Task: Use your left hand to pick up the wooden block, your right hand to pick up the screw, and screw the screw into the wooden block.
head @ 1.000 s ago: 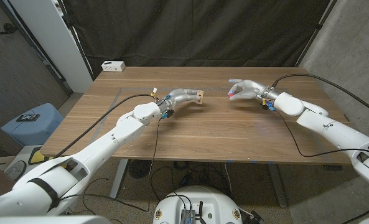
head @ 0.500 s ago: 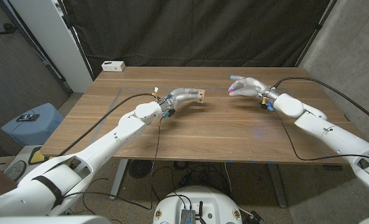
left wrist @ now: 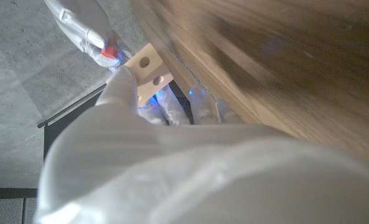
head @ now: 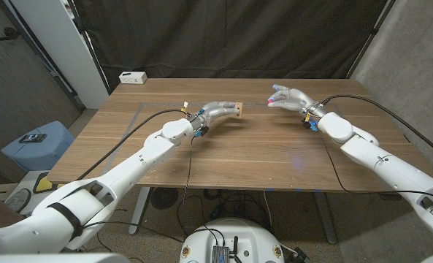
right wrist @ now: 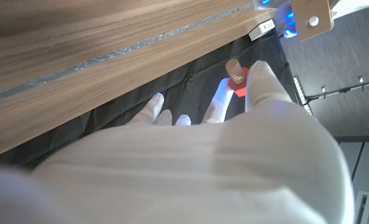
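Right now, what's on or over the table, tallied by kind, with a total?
Blocks: 1, the wooden block held by the left hand.
Screws: 1, the screw with a red head, held by the right hand.
Boxes: 1, the white box at the table's far left corner.
Total: 3.

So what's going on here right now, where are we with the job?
The left hand holds the wooden block above the table, its holes showing in the left wrist view. The right hand pinches the red-headed screw. The two are apart, so the screw is not yet in the block.
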